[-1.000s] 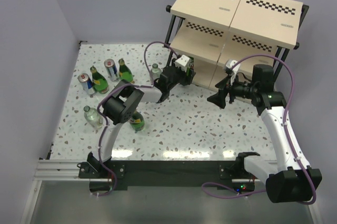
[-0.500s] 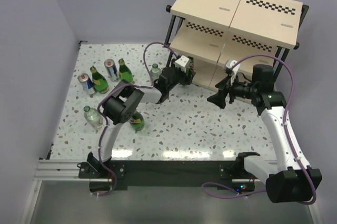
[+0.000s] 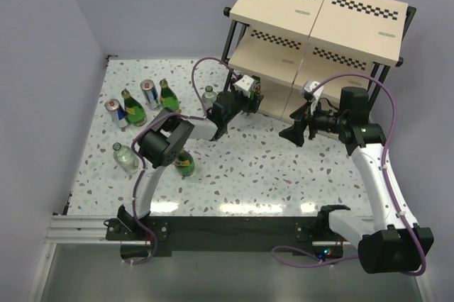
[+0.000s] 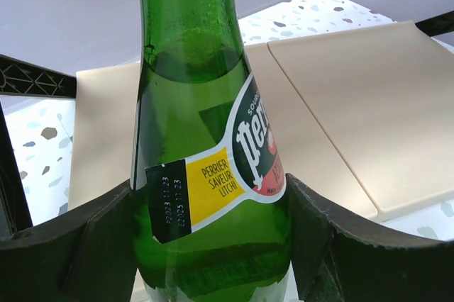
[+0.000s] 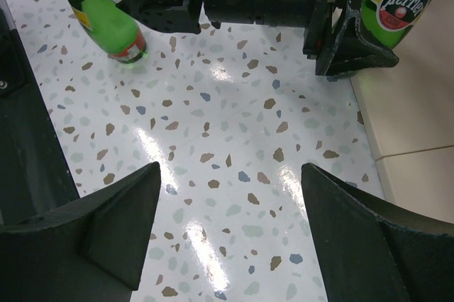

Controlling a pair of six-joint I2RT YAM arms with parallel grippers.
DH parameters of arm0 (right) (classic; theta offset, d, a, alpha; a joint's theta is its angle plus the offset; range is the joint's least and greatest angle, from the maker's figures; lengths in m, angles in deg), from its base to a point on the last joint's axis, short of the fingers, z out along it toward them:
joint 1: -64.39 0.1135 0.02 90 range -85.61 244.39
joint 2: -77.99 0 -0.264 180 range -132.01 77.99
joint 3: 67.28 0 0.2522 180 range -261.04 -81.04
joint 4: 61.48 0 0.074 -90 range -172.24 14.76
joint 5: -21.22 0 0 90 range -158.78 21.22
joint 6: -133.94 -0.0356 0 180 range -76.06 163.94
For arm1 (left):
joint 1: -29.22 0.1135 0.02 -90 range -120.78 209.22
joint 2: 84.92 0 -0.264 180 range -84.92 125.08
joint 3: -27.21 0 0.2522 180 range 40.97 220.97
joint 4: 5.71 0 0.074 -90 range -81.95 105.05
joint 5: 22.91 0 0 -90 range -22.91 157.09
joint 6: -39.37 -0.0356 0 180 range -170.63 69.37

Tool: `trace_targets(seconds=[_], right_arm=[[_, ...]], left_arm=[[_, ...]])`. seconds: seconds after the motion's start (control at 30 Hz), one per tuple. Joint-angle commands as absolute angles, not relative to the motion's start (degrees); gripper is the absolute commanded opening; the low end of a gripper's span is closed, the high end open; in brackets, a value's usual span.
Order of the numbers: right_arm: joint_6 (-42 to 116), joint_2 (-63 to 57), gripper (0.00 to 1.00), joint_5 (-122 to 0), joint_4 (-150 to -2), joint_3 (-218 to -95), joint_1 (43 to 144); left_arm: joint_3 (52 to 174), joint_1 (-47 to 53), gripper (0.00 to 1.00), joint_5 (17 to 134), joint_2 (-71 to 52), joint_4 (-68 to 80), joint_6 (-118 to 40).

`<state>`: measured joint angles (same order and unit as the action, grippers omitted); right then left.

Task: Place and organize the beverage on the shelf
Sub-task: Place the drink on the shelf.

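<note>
My left gripper (image 4: 213, 245) is shut on a green glass bottle (image 4: 206, 139) with a yellow-red label, its fingers (image 4: 78, 245) pressed to both sides. The bottle stands upright over the lowest board (image 4: 369, 103) of the shelf (image 3: 319, 11). Its foot is hidden, so I cannot tell whether it rests on the board. From above, the left gripper (image 3: 252, 96) is at the shelf's lower left corner. My right gripper (image 3: 289, 132) hangs open and holds nothing in front of the shelf. The right wrist view shows the held bottle (image 5: 397, 4) and the right gripper (image 5: 230, 224) above speckled table.
On the table's left stand two blue-and-silver cans (image 3: 115, 112) (image 3: 149, 93), green bottles (image 3: 133, 107) (image 3: 168, 95) (image 3: 184, 164) and clear bottles (image 3: 125, 157) (image 3: 209, 94). One green bottle (image 5: 99, 15) shows beside the left arm. Grey walls close in left and back.
</note>
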<state>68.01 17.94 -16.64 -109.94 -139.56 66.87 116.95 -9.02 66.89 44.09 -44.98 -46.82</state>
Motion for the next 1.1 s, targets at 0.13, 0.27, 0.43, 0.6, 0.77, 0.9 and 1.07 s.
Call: trace_targets(seconds=[0.13,0.27,0.43,0.6,0.77,0.9,1.07], right_arm=[[68.5,17.6,0.84,-14.7,-109.2,-140.6,66.6],[68.5,17.6,0.84,-14.7,-109.2,-140.6,66.6],[68.5,17.5,0.84,-14.8,-109.2,-140.6,66.5],[68.5,17.4,0.84,-14.9,-109.2,-140.6,66.5],[68.5,17.4,0.84,-14.7,-109.2,-140.6,66.5],[68.5,17.4,0.84,-14.7,-109.2,-140.6,66.6],[68.5,17.3,0.84,-14.7,-109.2,-140.6,66.5]], left_arm=[[118.7,-8.4,0.0,66.8,39.0,-59.3,-48.8],[119.9,-8.3,0.0,66.1,40.3,-59.4,-49.1],[122.5,-8.4,0.0,65.3,42.8,-59.9,-49.9],[123.2,-8.3,0.0,63.7,44.4,-61.8,-50.2],[123.4,-8.3,0.0,62.4,46.0,-63.1,-49.9],[123.7,-8.3,0.0,61.4,47.3,-64.5,-50.1],[123.8,-8.3,0.0,60.0,48.6,-64.8,-50.1]])
